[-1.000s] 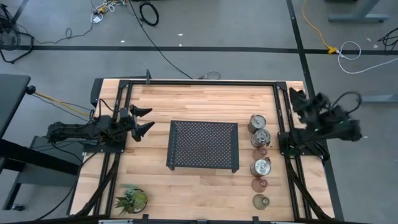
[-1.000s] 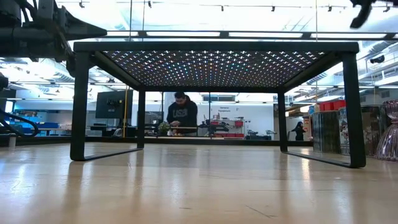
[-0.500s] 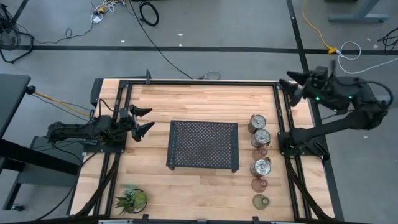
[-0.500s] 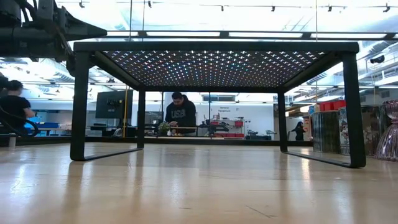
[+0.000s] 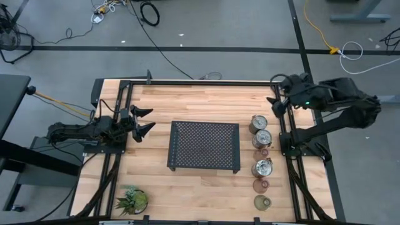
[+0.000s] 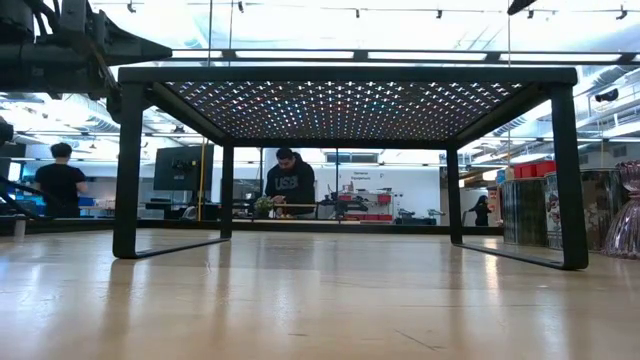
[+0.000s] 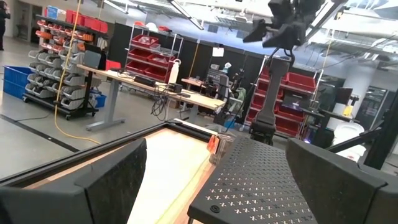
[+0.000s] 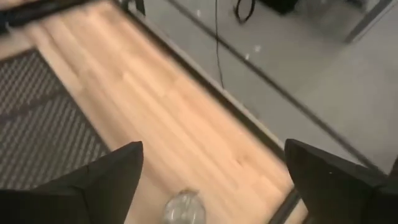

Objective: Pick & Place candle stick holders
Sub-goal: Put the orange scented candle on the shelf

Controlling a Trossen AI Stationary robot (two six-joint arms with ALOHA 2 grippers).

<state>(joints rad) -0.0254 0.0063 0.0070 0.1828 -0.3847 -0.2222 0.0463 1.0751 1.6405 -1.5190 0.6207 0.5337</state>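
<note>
Holders (image 5: 260, 159): six cups in a single column on the worktop (image 5: 187, 106), just right of the mesh tray (image 5: 204, 145), three silver and three tinted glass, all upright and untouched. Right gripper (image 5: 277, 102): high over the worktop's far right corner; the column lies below and toward the near edge, its first silver cup (image 5: 259, 123) nearest. Fingers wide apart, holding nothing. Left gripper (image 5: 144, 120): parked at the left edge, well apart from the holders, fingers spread, empty. Judged: right arm far nearer.
</note>
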